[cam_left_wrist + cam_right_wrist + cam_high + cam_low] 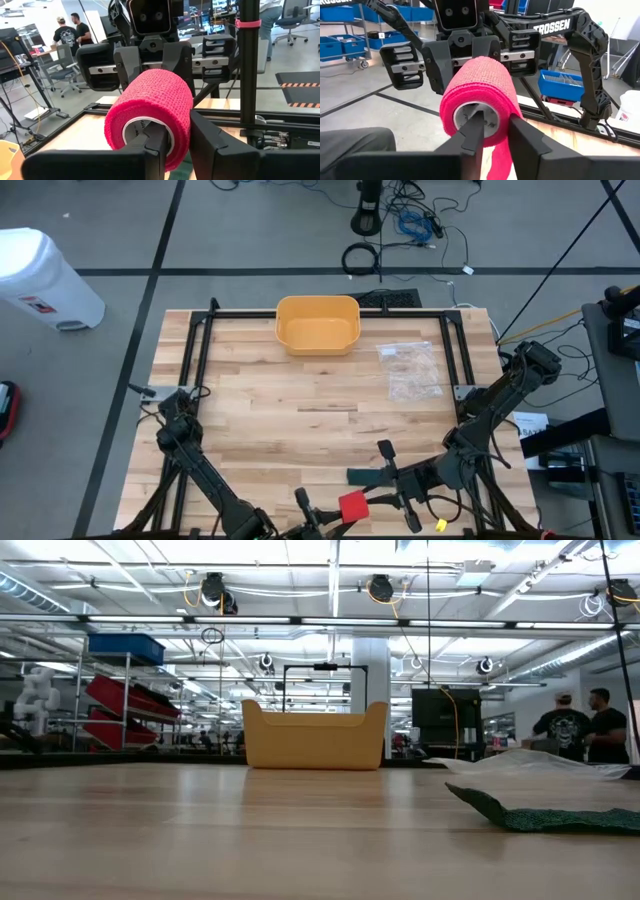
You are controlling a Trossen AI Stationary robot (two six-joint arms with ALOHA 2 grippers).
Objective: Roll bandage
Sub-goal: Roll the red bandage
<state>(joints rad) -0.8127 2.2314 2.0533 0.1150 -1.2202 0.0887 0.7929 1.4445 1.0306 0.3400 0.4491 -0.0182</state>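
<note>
Now look first at the fingers: in the left wrist view, one finger of the left gripper sits inside the white core of the red bandage roll and the other lies outside its wall, so the pair is pinched on the rim. The right gripper mirrors that hold from the opposite end, one finger in the core and one outside, now opening on the other rim. You have the roll held up between the two grippers at the near edge of the table, its long axis running from one wrist to the other, so each arm looks straight down the bore at its partner. A loose red tail hangs from the roll on the right arm's side. A dark green bandage strip lies flat on the wood just beside the right gripper, nearer that arm than the left. Farther out stand the yellow bin and a clear plastic bag, well apart from the work. Any winding, you may judge, turns on that shared axis.
</note>
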